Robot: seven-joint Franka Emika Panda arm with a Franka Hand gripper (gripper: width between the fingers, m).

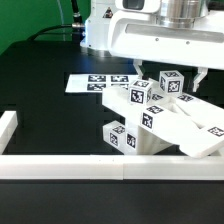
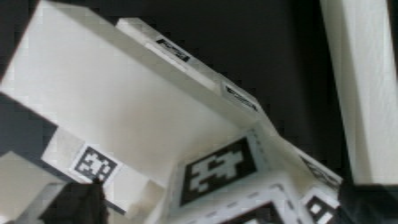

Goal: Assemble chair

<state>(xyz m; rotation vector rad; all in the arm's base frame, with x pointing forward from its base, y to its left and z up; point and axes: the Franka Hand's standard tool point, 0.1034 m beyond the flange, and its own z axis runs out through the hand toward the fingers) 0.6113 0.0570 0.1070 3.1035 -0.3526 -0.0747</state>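
Observation:
The chair parts [image 1: 150, 118] lie joined and stacked in a white heap at the table's middle, with black-and-white tags on many faces. A tagged block [image 1: 170, 82] forms the top of the heap. My gripper [image 1: 167, 80] hangs right over it, open, one finger on each side of the block and apart from it. In the wrist view a broad flat panel [image 2: 125, 90] slopes away, and a tagged block [image 2: 222, 170] lies between my dark fingertips [image 2: 71, 200]; the gripper [image 2: 217, 208] holds nothing.
The marker board [image 1: 95, 83] lies flat behind the heap toward the exterior view's left. A long low white border rail [image 1: 100, 166] runs along the front, with a short piece [image 1: 8, 125] at the exterior view's left. The robot's base stands behind.

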